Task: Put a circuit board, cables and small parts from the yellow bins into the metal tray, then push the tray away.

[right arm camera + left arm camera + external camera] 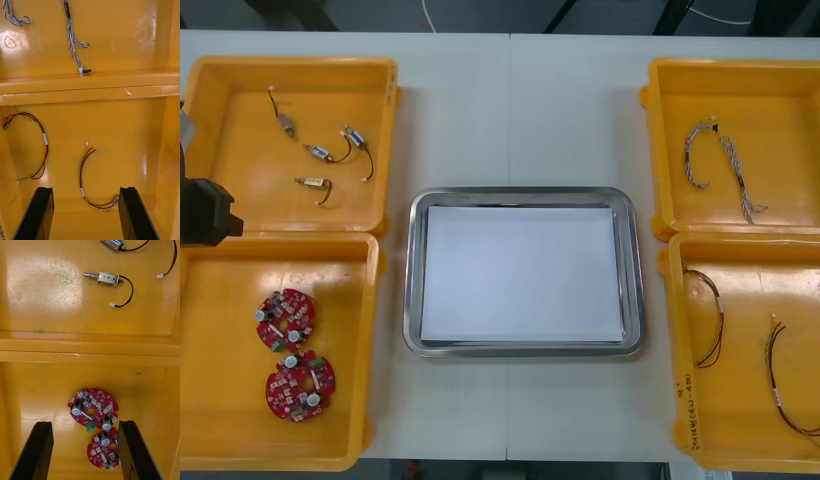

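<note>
1. Metal tray (412, 280) — shiny rim, white and bare inside — lies flat at the middle of the table (520, 110), with a pair of yellow bins (660, 130) at each side edge.
2. The far-left bin (240, 75) sits at the table's far left corner; it holds small metal parts (313, 183) with thin black leads, scattered, two of them close together.
3. The near-left bin (220, 400) sits at the near left corner; two round red circuit boards (285, 320) lie flat in it, edge to edge, near the middle; whether they touch I cannot tell.
4. The left gripper (85, 423) hangs above the near-left bin, released, its fingers (37, 450) wide apart and grasping nothing; both boards lie below, between the fingers, one close by a finger; the left arm (205, 210) shows at the table's left edge, over the wall where the two left bins meet.
5. The far-right bin (780, 90) sits at the far right corner; two twisted blue and white cables (695, 150) lie side by side in it.
6. The near-right bin (750, 300) sits at the near right corner; two curved red and yellow cables (715, 320) lie well apart in it — one by the wall facing the tray.
7. The right gripper (86, 189) hangs above the near-right bin, released and empty, fingers (135, 213) spread; one cable lies below between them, its end near a finger; the other lies outside them.
</note>
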